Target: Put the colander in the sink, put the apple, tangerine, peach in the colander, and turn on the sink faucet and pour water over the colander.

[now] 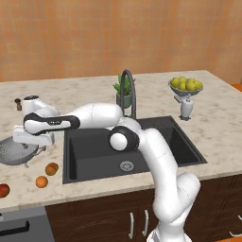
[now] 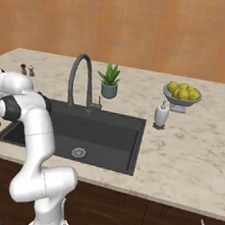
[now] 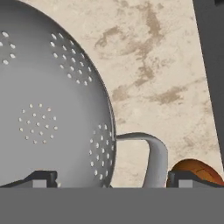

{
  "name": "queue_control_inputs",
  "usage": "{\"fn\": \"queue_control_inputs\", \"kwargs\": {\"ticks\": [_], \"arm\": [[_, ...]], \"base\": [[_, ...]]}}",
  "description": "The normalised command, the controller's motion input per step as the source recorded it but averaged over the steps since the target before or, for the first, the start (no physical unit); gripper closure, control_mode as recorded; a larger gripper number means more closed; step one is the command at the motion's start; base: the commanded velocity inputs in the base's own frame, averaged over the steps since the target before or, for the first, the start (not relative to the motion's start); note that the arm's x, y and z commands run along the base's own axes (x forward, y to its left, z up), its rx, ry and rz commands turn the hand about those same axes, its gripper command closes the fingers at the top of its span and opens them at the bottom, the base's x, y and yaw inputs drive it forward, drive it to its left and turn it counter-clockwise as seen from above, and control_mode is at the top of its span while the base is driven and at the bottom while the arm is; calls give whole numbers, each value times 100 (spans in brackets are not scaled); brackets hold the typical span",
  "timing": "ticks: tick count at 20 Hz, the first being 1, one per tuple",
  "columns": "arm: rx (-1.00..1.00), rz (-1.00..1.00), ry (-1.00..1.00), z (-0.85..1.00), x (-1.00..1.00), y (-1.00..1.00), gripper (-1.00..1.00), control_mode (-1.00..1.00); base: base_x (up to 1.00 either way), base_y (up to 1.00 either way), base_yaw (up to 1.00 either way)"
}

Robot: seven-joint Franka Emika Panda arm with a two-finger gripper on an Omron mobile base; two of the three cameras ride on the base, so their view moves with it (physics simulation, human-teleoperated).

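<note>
- We see the colander (image 1: 16, 152) sitting on the counter (image 1: 222, 123) to the left of the sink (image 1: 94, 153), not yet in the basin; in the hand view its rim and one side handle (image 3: 151, 153) lie between the finger tips.
- Our gripper (image 1: 40, 147) hangs right over the colander's near edge with its jaws spread wide and nothing held.
- The peach (image 1: 51, 168) and the tangerine (image 1: 41, 181) lie just beside the colander toward the counter's front; the apple (image 1: 4, 190) sits further left.
- The peach shows just past one finger tip in the hand view, so we judge a descent could nudge it and send it rolling.
- A grip on the curved wall rather than the rim or handle could slip, tilting or dropping the colander as we lift.
- The faucet (image 1: 128, 90) arches over the sink's back edge; a high carry could clip it.
</note>
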Motion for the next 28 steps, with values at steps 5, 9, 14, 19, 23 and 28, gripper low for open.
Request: {"fn": "queue_control_inputs", "kwargs": {"ticks": [5, 9, 14, 19, 23, 28], "arm": [[0, 0, 5, -14, 11, 6, -100, -100], [0, 0, 3, -2, 0, 0, -100, -100], [0, 0, 1, -2, -7, 0, -100, -100], [0, 0, -6, -2, -38, -6, -100, -100], [3, 0, -12, -9, -53, -21, -100, -100], [4, -5, -9, -14, -43, -54, -100, -100]], "base": [[0, 0, 0], [0, 0, 0], [0, 0, 0], [0, 0, 0], [0, 0, 0], [0, 0, 0]]}}
